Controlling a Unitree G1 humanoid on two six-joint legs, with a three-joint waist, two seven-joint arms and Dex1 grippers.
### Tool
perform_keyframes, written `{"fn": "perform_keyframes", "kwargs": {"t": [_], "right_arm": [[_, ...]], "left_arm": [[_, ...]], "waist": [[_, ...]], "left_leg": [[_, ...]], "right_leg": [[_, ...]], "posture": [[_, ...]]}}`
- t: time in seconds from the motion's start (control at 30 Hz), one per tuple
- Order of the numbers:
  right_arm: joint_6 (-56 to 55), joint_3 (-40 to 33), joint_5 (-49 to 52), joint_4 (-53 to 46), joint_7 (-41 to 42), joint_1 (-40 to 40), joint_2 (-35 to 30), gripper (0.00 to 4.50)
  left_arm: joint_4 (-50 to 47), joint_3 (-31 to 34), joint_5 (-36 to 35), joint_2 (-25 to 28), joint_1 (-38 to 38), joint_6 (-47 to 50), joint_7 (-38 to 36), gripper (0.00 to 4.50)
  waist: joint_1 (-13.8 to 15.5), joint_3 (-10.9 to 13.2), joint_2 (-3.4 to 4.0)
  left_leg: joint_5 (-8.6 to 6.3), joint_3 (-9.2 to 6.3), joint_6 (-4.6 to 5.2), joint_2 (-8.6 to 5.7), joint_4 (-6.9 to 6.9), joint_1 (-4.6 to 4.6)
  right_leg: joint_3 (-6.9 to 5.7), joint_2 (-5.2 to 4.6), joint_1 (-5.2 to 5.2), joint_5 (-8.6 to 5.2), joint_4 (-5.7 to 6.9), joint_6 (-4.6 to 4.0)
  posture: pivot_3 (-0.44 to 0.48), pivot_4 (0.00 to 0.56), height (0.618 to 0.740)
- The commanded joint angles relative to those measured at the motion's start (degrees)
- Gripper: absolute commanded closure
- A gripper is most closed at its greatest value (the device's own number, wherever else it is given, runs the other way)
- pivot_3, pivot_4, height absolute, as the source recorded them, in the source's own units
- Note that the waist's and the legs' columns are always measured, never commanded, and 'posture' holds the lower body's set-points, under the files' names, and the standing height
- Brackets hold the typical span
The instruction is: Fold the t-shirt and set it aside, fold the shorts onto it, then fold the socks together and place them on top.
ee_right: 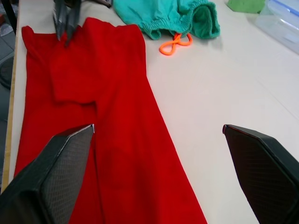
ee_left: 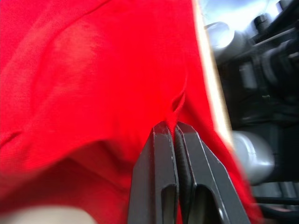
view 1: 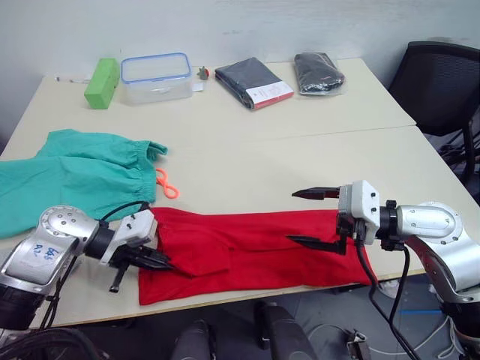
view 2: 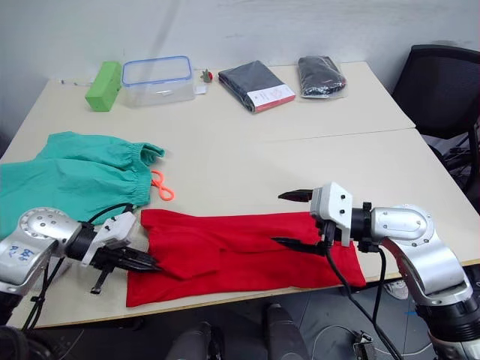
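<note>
T-shirt, bright red, lies as a long band folded lengthwise along the near edge of the pale table, its near hem close to that edge and one short sleeve turned in over the body at the robot's left end. Shorts, teal-green, are spread flat at the far left, just beside the shirt's left end, with the orange drawstring looped on the table between the two garments. Socks cannot be made out. Along the far edge stand a green block, a clear lidded box and two dark packaged garments.

Left gripper sits at the shirt's left end, jaws pressed together and pinching a fold of the red cloth, as the left wrist view confirms. Right gripper hovers above the shirt's right end with jaws spread wide, one finger over the cloth and one over bare table, holding nothing.

Judged stage: the crosswise fold of the shirt is still to come. Risks: if the right gripper closes on a single layer, the lengthwise fold would open as the end is lifted; a pull by the left gripper alone could drag the band off the near edge or skew it toward the shorts; the turned-in sleeve may slip out
</note>
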Motion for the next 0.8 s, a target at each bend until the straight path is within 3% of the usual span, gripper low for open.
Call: {"fn": "perform_keyframes", "kwargs": {"t": [0.03,0.13,0.3,0.43,0.57,0.67,0.8], "right_arm": [[-0.4,-0.7,-0.9,0.1,-1.2,0.1,0.5,0.0],[0.2,-1.0,-1.2,0.4,-2.3,0.2,1.1,0.0],[1.1,-1.0,-1.2,0.2,-2.7,0.3,1.3,0.0],[2.2,-1.2,-0.8,0.2,-3.1,-0.4,1.6,0.0],[4.5,-0.5,-0.2,0.2,-4.0,-2.3,2.6,0.0],[7.2,1.5,-1.0,0.1,-5.9,-4.0,4.5,0.61],[10.0,6.6,-6.0,0.5,-10.1,-4.3,6.7,2.04]], "left_arm": [[-2.9,3.8,-5.4,3.1,1.2,6.3,-2.1,4.45],[-4.3,6.0,-8.7,4.9,2.6,10.0,-2.8,3.83],[-5.3,7.6,-11.2,4.5,2.8,13.6,-0.3,2.28],[-5.6,9.1,-14.5,3.5,1.7,16.3,1.1,2.28],[-2.2,10.7,-18.6,-1.5,-6.5,22.0,7.9,2.28],[-1.3,9.9,-17.9,-5.8,-10.9,22.1,12.6,2.9],[-3.0,2.5,-9.4,-9.1,-10.4,15.2,16.9,4.18]], "waist": [[0.0,0.0,0.0],[0.0,0.0,0.0],[0.1,0.0,0.02],[0.1,0.0,0.01],[0.2,0.0,0.01],[0.2,0.0,0.0],[-0.1,0.0,0.01]], "left_leg": [[0.0,0.01,0.0,0.0,0.0,0.0],[0.0,0.03,0.0,-0.01,0.0,0.02],[0.03,0.06,-0.05,-0.03,0.0,0.01],[0.04,0.09,-0.07,-0.03,0.0,0.01],[0.08,0.1,-0.13,-0.06,0.02,0.0],[0.16,0.1,-0.21,-0.17,0.02,0.01],[0.2,0.0,-0.33,-0.38,-0.02,0.05]], "right_leg": [[0.0,0.0,0.0,-0.02,0.0,-0.03],[0.04,-0.01,0.0,-0.08,0.0,-0.14],[0.04,-0.01,0.0,-0.09,-0.02,-0.15],[0.04,-0.01,0.0,-0.09,-0.01,-0.15],[0.04,0.0,0.01,-0.08,0.0,-0.13],[0.05,-0.01,0.04,0.02,0.03,0.01],[0.14,-0.01,0.04,0.09,0.09,0.14]], "posture": [[0.0,0.15,0.74],[0.0,0.15,0.74],[0.0,0.15,0.74],[0.0,0.15,0.74],[0.0,0.15,0.74],[0.0,0.15,0.74],[0.0,0.15,0.74]]}}
